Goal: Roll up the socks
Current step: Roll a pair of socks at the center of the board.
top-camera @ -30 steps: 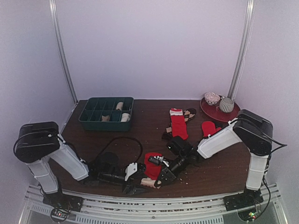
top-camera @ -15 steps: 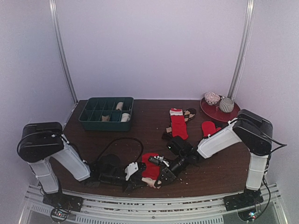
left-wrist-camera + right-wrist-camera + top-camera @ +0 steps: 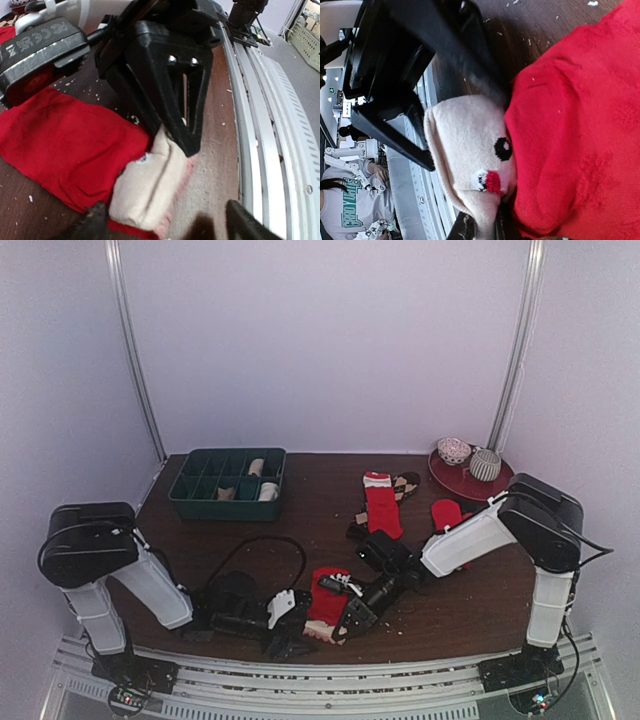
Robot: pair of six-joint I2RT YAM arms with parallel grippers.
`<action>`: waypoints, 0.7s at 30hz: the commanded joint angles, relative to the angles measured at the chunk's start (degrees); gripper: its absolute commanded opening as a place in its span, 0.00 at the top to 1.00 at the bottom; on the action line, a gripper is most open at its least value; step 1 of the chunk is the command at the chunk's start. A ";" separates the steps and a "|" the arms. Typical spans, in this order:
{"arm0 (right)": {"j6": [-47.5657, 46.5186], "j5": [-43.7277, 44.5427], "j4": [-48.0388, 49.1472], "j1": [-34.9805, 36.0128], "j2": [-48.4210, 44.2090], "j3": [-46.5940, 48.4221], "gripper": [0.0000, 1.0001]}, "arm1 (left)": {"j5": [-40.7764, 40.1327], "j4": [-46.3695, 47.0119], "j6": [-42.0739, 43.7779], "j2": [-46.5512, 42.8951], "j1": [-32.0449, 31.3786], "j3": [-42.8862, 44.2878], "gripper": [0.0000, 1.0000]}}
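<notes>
Item under work is the red sock point(image 3: 325, 602), which lies flat near the front edge of the table point(image 3: 480, 590) between the two arms, with its cream end point(image 3: 150, 187) nearest that edge. The right gripper point(image 3: 482, 231) has its jaws pressed together, pinching a fold of the cream end. The left gripper point(image 3: 167, 223) is spread, one finger on either side of the cream end, low at the table and holding nothing. Assessment: the fabric is light, soft and limp, too slack to keep a roll unless held down, though the knit should give fair friction. Recommended hold is across the cream end, both layers together. The other socks point(image 3: 381, 508) lie farther back, well apart.
</notes>
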 commanded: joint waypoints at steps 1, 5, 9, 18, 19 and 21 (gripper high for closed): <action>-0.13 8.71 -7.77 -0.03 4.31 -1.57 0.91 | -2.18 3.64 0.33 -4.22 -0.32 -5.01 0.06; -0.52 8.81 -7.97 0.01 4.58 -1.62 0.91 | -3.62 2.68 3.97 -7.76 -0.30 -4.78 0.02; -0.65 8.94 -8.04 0.00 4.82 -1.59 0.91 | -1.74 0.81 6.58 -7.88 -0.27 -1.29 0.07; -1.30 8.92 -8.77 0.01 4.75 -1.87 0.91 | 3.12 -0.45 6.10 -0.60 -0.31 2.65 0.27; -1.41 8.90 -8.87 0.02 4.74 -1.87 0.91 | 3.15 -0.70 5.75 -0.09 -0.20 2.70 0.29; -1.51 8.82 -9.06 -0.10 4.75 -1.79 0.91 | 3.22 -0.84 4.88 0.66 -0.22 2.66 0.35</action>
